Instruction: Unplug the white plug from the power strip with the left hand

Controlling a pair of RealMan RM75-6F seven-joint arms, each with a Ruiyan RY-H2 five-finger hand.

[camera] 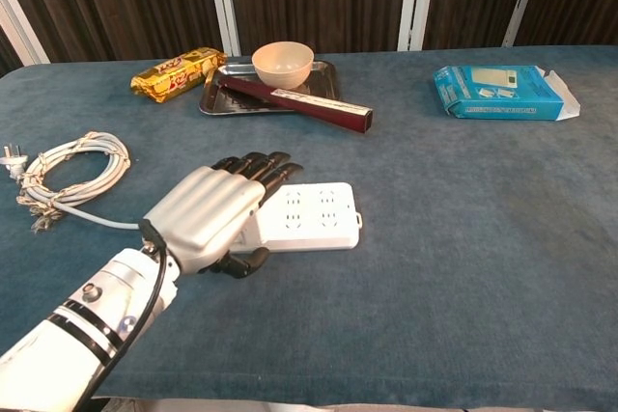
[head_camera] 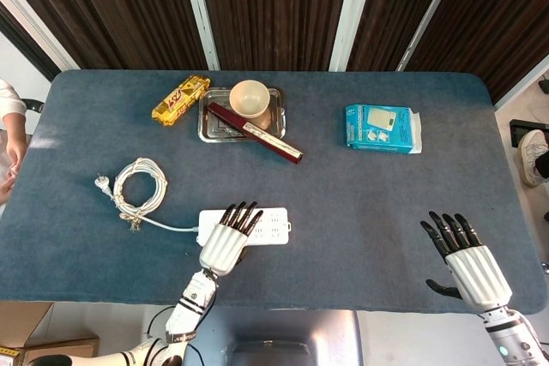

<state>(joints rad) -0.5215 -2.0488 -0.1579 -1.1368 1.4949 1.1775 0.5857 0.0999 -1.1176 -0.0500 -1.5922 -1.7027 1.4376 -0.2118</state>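
The white power strip (head_camera: pixel 268 227) (camera: pixel 323 214) lies near the table's front edge, left of centre. My left hand (head_camera: pixel 227 242) (camera: pixel 208 214) lies flat over its left half, fingers stretched out across the sockets and the thumb down at the strip's near edge. The white plug is hidden under the hand, so I cannot see any hold on it. The strip's white cable runs left to a coil (head_camera: pixel 141 186) (camera: pixel 72 171). My right hand (head_camera: pixel 463 263) hovers at the front right with its fingers spread and nothing in it; only the head view shows it.
At the back stands a metal tray (head_camera: pixel 208 129) (camera: pixel 208 103) with a beige bowl (head_camera: pixel 250 98) (camera: pixel 282 63) and a long dark red box (head_camera: pixel 257 133) (camera: pixel 309 105). A gold snack pack (head_camera: pixel 180 99) (camera: pixel 179 72) lies left of it, a blue carton (head_camera: pixel 382 129) (camera: pixel 502 92) to the right.
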